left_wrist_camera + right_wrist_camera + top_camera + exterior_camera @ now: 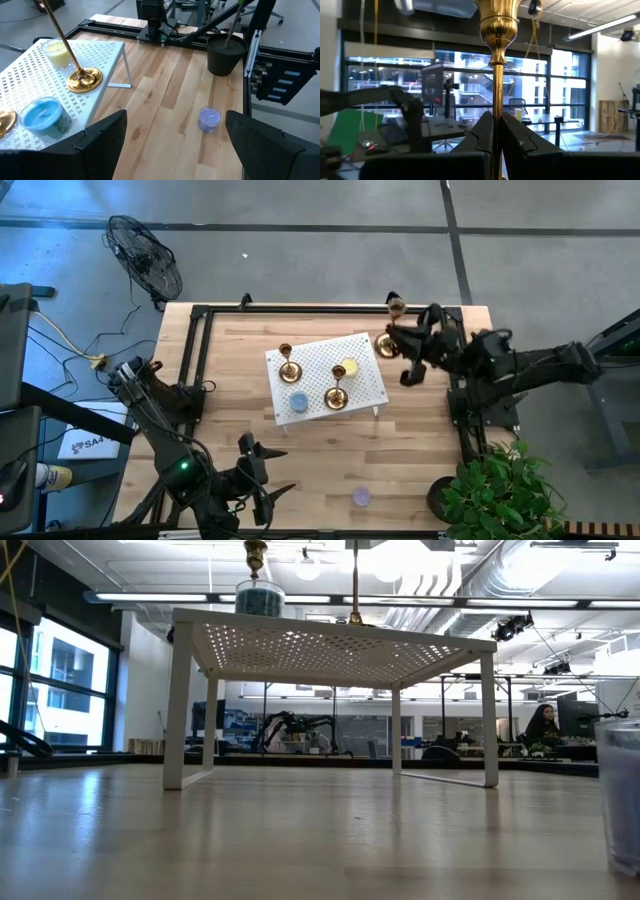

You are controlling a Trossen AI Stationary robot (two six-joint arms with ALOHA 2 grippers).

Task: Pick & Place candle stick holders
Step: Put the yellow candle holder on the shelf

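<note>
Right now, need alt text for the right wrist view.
The right gripper is shut on the thin stem of a brass candle stick holder, which stands upright in the centre of the picture. Behind are large windows, desks and ceiling lights.

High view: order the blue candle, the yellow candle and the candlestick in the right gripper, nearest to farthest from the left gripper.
1. Blue candle: white rack's corner nearest the left arm.
2. Yellow candle: rack's right side.
3. Candlestick: off the rack, in the right gripper.
</note>
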